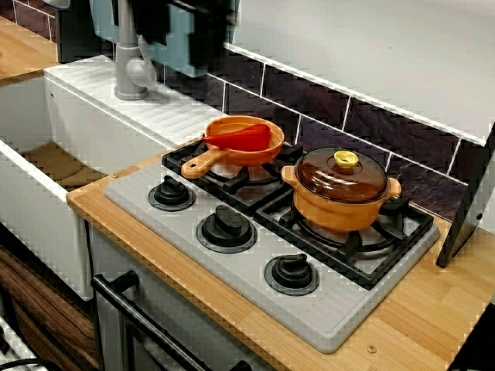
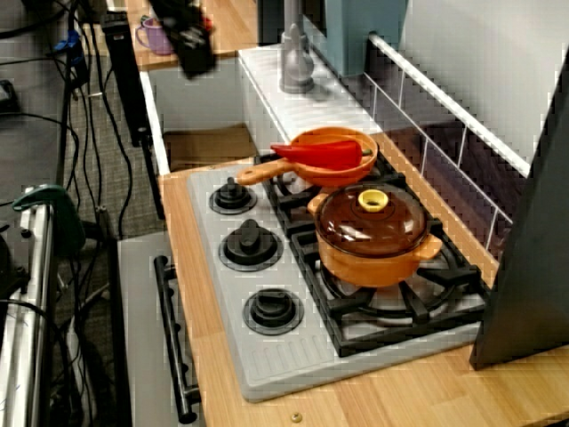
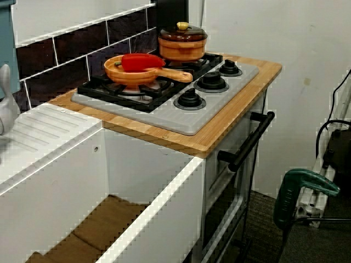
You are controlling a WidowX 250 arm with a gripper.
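Grey plastic tap [image 1: 130, 66] stands upright on the white ribbed drainboard [image 1: 158, 108], at 10 o'clock of the hob in the close view of the hob. The gripper [image 2: 189, 44] is a dark blur hanging in the air at 10 o'clock of the tap in the high view from the hob's end, apart from everything. Its fingers are spread.

At 4 o'clock of the tap, an orange round toy frying pan [image 1: 261, 154] sits on the far left burner grate with its handle pointing to 8 o'clock. A red pepper [image 1: 246, 139] lies across inside it. Just beside the pan, at its 4 o'clock, an orange two-handled pot [image 1: 340, 210] stands on the next grate under a brown see-through lid [image 1: 344, 182] with a yellow knob [image 1: 346, 159].

Three black dials [image 1: 227, 226] line the near edge of the grey hob plate [image 1: 332, 317], which is set into a light wooden worktop [image 1: 418, 325]. Dark glossy tiles [image 1: 309, 97] with pale grout back the hob at 12 o'clock. A deep white sink [image 1: 39, 201] with a brown floor lies at its 9 o'clock.

In the view across the sink, a black bar handle [image 3: 249, 139] crosses the oven front under the worktop, and a green-handled tool [image 3: 307, 183] is fixed to a metal rail above the dark floor at 4 o'clock of it. The high view shows black cables [image 2: 98, 151] over the floor and a purple mug [image 2: 153, 37] on a second wooden counter
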